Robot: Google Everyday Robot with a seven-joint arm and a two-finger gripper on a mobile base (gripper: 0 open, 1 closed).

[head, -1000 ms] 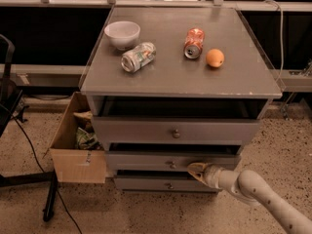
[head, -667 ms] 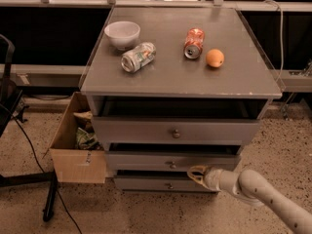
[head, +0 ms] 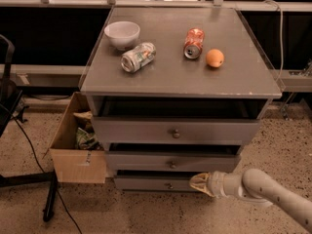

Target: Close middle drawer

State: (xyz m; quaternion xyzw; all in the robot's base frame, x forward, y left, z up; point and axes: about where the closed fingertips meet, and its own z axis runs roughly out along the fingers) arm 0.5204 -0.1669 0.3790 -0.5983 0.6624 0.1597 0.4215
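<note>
My pale, rounded hand (head: 199, 183) sits low at right, before the bottom drawer (head: 146, 183), just under the middle drawer (head: 146, 163), whose flat grey front juts partly out; I cannot tell whether the hand is open. A cardboard box (head: 78, 165) crowds the left side. The surface (head: 195, 79) holds a bowl (head: 122, 33), crushed can (head: 138, 56), red can (head: 194, 43), orange (head: 215, 58).

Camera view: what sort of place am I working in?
Probably a lab or office test area: a standalone grey drawer cabinet on speckled hard floor, with a cardboard box of scraps beside it. The gripper sits just below the front of the middle drawer, right of centre.
</note>
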